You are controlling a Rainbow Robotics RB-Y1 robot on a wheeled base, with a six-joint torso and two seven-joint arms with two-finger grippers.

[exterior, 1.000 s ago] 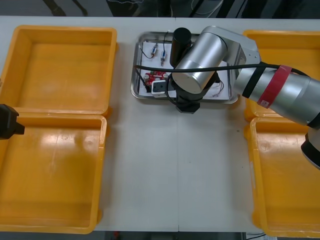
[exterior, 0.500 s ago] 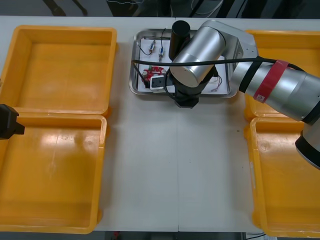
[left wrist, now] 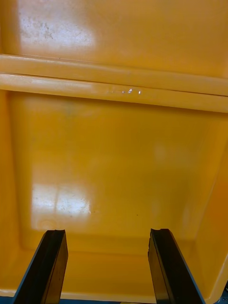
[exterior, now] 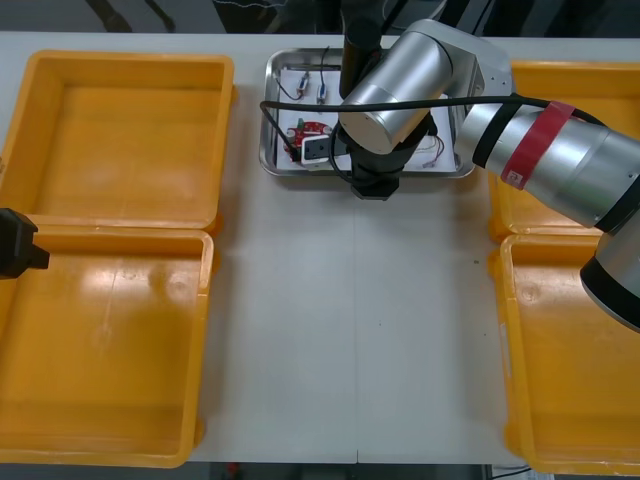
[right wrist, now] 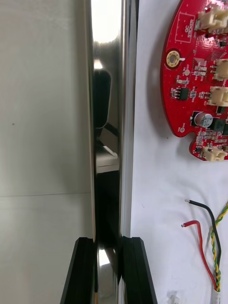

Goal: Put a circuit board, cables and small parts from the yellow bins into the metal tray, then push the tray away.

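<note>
The pale tabletop (exterior: 350, 330) carries four yellow bins, two stacked along each side: on the left a far one (exterior: 125, 60) and a near one (exterior: 205, 340), on the right a far one (exterior: 580, 70) and a near one (exterior: 510, 340). Between the two far bins, close to the far edge of the tabletop, sits the one metal tray (exterior: 445, 170), shiny at its walls and white inside. The right arm reaches across from the right, and the right gripper (exterior: 375, 180) is at the tray's near wall; its wrist view shows the gripper (right wrist: 108, 242) with the fingers clenched on that upright steel wall (right wrist: 107, 47), one finger outside and one inside. The left gripper (exterior: 15, 243) hangs at the left edge over the near left bin, and from its wrist the gripper (left wrist: 109, 266) shows its fingers spread wide above the glossy bin floor. Inside the tray lies one round red circuit board (exterior: 312, 129), flat on the white lining, studded with pale connectors and small dark chips (right wrist: 199, 80). Just beside it trail thin cables: one black lead (right wrist: 203, 204), one red lead (right wrist: 192, 222) and one twisted yellowish strand (right wrist: 216, 266). Two small metal parts (exterior: 322, 90) rest side by side in the tray's far left corner.
</note>
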